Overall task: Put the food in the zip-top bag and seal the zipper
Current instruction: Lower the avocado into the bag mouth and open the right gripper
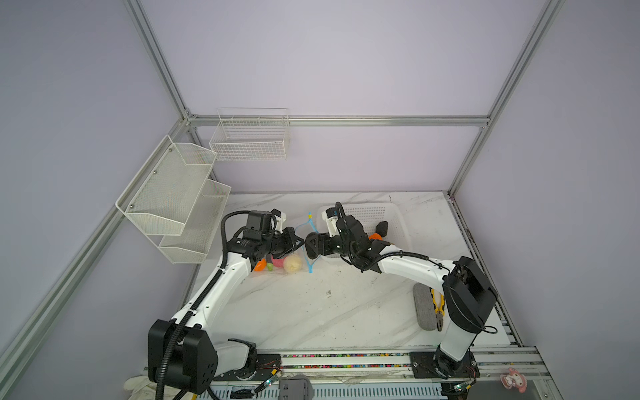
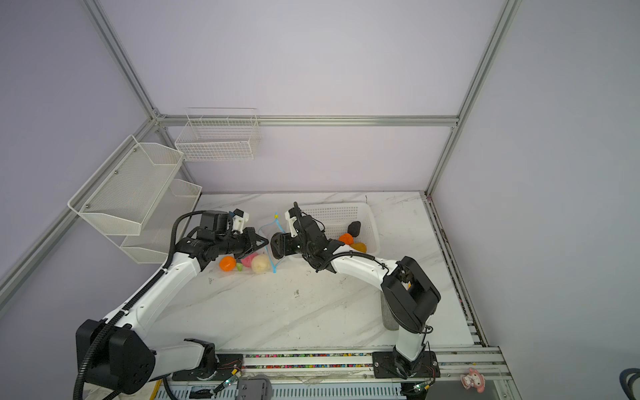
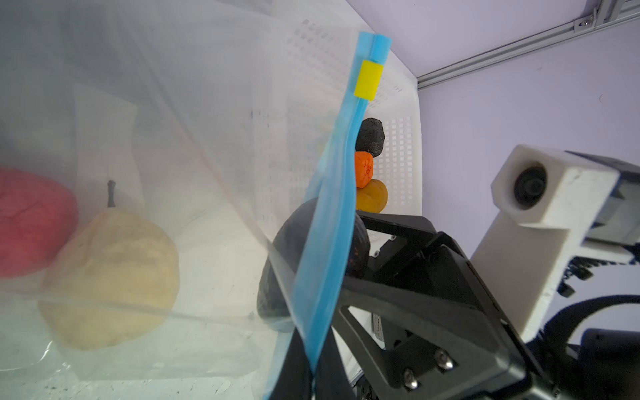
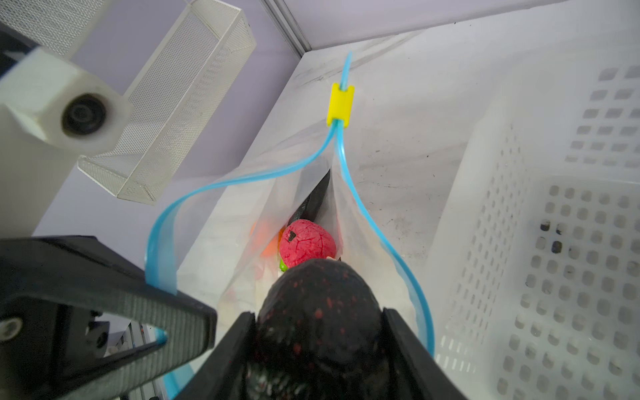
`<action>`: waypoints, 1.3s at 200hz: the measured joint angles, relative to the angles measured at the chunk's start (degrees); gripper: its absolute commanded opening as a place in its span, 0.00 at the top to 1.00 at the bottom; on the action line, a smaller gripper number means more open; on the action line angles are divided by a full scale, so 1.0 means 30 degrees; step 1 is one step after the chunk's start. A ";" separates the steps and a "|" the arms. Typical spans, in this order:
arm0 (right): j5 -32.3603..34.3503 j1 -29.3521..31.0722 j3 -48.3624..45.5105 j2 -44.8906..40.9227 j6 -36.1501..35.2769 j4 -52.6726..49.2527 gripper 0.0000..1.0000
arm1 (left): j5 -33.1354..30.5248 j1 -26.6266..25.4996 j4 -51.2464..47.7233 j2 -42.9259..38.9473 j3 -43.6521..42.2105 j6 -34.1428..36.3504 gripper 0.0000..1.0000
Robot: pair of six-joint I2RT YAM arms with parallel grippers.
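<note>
Fingers [image 4: 232, 349] of the right gripper [image 4: 318, 313] are closed round a firm black lump [image 4: 315, 287] at the mouth of the limp zip-top bag [image 3: 194, 145] beside the white basket [image 4: 554, 242]; its slippery film is judged best held by the stiffer zipper [image 3: 330, 225], pinched in the left gripper [image 4: 204, 325].

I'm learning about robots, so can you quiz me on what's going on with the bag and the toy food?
1. True or false: the left pincer is shut on the blue zipper strip.
2. What does the right pincer hold at the mouth of the bag? A banana; B speckled black lump; C spoon.
3. How many toy foods lie in the white basket?
Key: 1 true; 2 B; 3 three: dark lump, orange fruit, yellow-brown oval.
</note>
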 measured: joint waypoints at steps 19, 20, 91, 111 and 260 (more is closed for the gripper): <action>0.0000 0.0044 0.0000 0.0291 -0.0007 -0.0007 0.44 | 0.0000 0.0000 0.0000 0.0000 -0.0007 0.0000 1.00; 0.0000 0.0051 0.0000 0.0306 -0.0007 -0.0007 0.44 | 0.0000 0.0000 0.0000 0.0000 0.0000 0.0000 1.00; 0.0000 0.0233 0.0007 0.0656 -0.0073 0.0000 0.44 | 0.0000 0.0000 0.0000 0.0000 0.0000 0.0000 1.00; 0.0007 0.0255 0.0007 0.0685 -0.0087 -0.0015 0.43 | 0.0000 0.0000 0.0000 -0.0007 0.0000 0.0000 1.00; 0.0015 0.0299 0.0131 0.0940 -0.0306 -0.0044 0.34 | -0.0007 0.0000 0.0000 -0.0007 0.0000 0.0000 1.00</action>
